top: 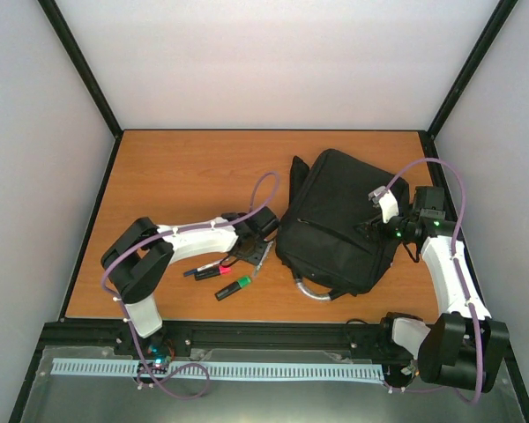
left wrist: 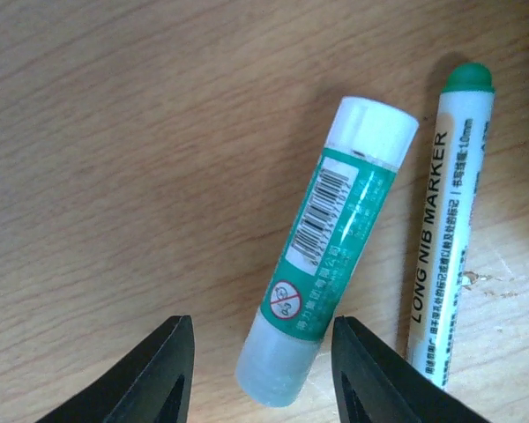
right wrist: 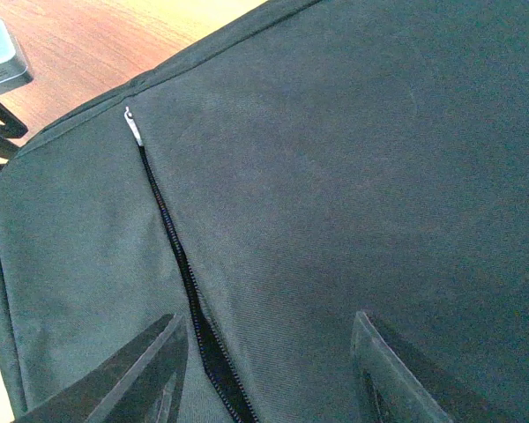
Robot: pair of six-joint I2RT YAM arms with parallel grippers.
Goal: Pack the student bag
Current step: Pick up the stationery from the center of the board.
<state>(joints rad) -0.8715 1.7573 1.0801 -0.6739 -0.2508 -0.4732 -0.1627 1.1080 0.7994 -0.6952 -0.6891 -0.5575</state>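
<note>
The student bag [top: 335,220], a large black backpack, lies flat at the table's middle right with its grey loop handle [top: 313,292] toward me. My right gripper [top: 379,226] hovers open just above the bag's fabric [right wrist: 353,176]; a partly undone zip [right wrist: 181,273] runs beside the left finger, and its metal pull [right wrist: 134,126] lies further up. My left gripper [left wrist: 263,330] is low over the wood, open, straddling the clear end of a green-labelled glue stick [left wrist: 331,264] with a gap on each side. A green-capped marker [left wrist: 450,229] lies just right of the glue stick.
Left of the bag lie a pink-capped marker [top: 220,270], a dark pen [top: 198,270] and the green marker [top: 234,286]. Bare wood [top: 185,176] stretches behind the left arm. White walls with black posts enclose the table; a black rail [top: 264,335] runs along the near edge.
</note>
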